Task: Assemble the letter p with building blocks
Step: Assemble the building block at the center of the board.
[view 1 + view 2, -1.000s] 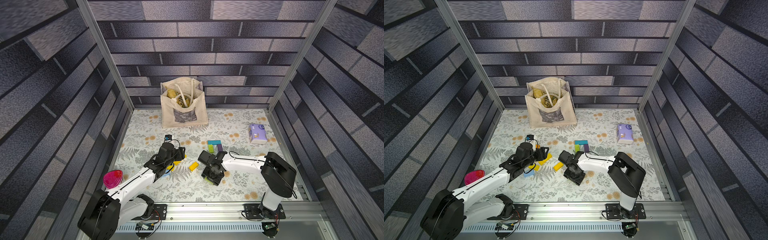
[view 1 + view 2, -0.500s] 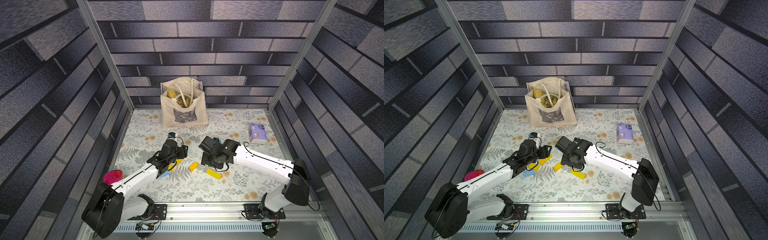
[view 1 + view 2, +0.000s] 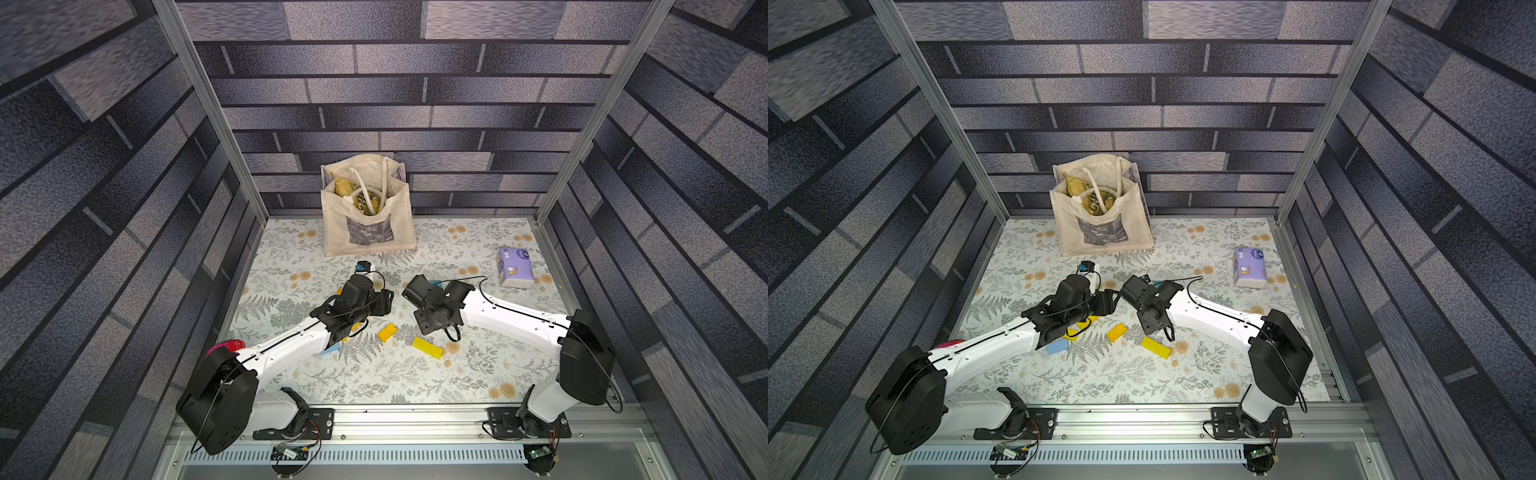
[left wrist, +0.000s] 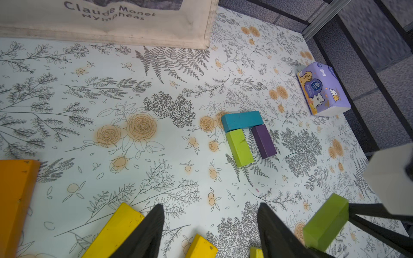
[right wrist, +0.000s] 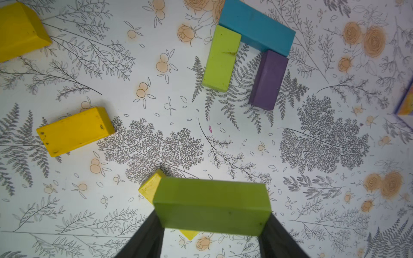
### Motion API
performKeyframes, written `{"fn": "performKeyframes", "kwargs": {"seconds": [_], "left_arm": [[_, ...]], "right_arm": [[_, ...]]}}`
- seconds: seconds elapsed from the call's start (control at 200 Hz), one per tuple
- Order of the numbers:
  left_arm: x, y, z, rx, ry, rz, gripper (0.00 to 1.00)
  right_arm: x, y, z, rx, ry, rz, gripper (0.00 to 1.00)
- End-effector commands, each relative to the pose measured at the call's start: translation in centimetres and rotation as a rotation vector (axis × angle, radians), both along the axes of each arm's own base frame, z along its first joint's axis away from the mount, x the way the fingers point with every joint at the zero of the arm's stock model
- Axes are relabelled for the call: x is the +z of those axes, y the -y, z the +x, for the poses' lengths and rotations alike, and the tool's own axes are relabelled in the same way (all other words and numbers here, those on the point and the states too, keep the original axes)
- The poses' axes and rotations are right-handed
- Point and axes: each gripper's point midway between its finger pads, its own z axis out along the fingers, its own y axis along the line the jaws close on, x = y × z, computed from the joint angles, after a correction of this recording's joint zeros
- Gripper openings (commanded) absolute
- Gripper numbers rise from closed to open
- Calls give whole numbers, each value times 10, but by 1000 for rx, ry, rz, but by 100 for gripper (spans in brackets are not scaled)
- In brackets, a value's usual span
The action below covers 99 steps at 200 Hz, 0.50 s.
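My right gripper (image 5: 212, 223) is shut on a lime green block (image 5: 212, 207), held by its ends above the mat; it also shows in the left wrist view (image 4: 326, 221). Farther back lie a teal block (image 5: 257, 29), a lime block (image 5: 221, 58) and a purple block (image 5: 268, 80), touching in an arch shape. My left gripper (image 4: 210, 214) is open and empty over yellow blocks (image 4: 116, 230); an orange block (image 4: 15, 201) lies beside them. In both top views two yellow blocks (image 3: 427, 347) (image 3: 1117, 332) lie between the arms, and a light blue block (image 3: 1057, 346) peeks from under the left arm.
A cream tote bag (image 3: 368, 208) stands at the back wall. A purple tissue pack (image 3: 515, 268) lies at the right edge of the mat. A pink object (image 3: 226, 347) sits by the left arm's base. Both gripper heads (image 3: 384, 301) (image 3: 411, 289) are close together mid-mat.
The right arm has swung from the front of the mat back with the lime block, uncovering a yellow block. The left arm has shifted slightly toward the middle.
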Motion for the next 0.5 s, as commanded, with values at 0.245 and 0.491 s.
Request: {"fn": "performKeyframes", "kwargs": {"seconds": [0.245, 0.491], "left_arm": [[-2, 22, 17, 7, -25, -5, 69], [-4, 38, 24, -11, -24, -15, 67]], "right_arm": [[-48, 18, 31, -50, -132, 9, 31], [-69, 20, 38, -154, -193, 54, 36]]}}
